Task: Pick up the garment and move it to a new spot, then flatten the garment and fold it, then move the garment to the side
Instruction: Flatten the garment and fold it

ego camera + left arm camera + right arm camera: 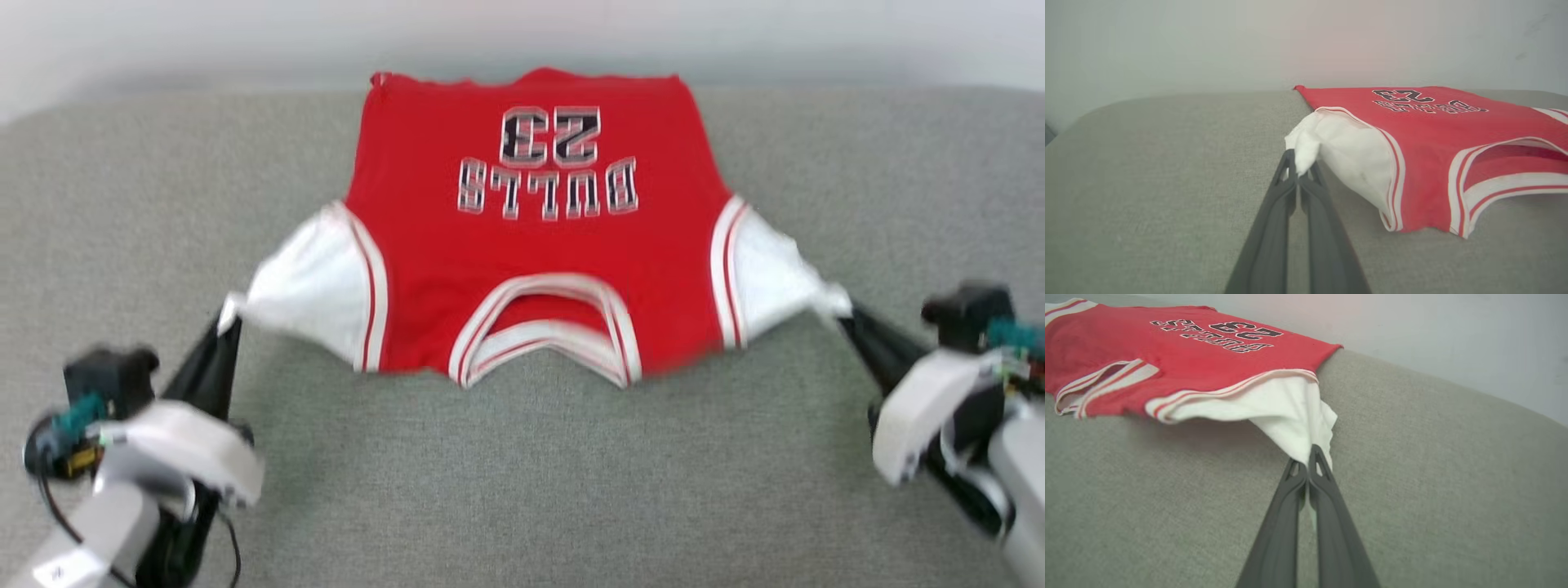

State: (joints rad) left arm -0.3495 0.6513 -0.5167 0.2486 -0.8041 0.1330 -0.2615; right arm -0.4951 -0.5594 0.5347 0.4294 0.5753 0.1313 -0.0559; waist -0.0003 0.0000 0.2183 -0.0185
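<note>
Entry 1: tabletop [522,490], grey woven cover, rounded far corners; pale wall [735,33] behind it.
Entry 2: garment [531,245], spread print-up towards the far edge, collar nearest me.
Entry 3: my left pincer [229,314], clamped on one white sleeve tip.
Entry 4: my right pincer [841,310], clamped on the other; both sleeves are drawn outward.

Noted motion blur across head view, softening print [549,162] on garment [539,253]. Cannot see sleeve tips, pinched inside left pincer [228,318] and right pincer [844,314]. Found far sleeve [1553,114] cut off at right edge of left wrist view. Cannot see garment underside.
</note>
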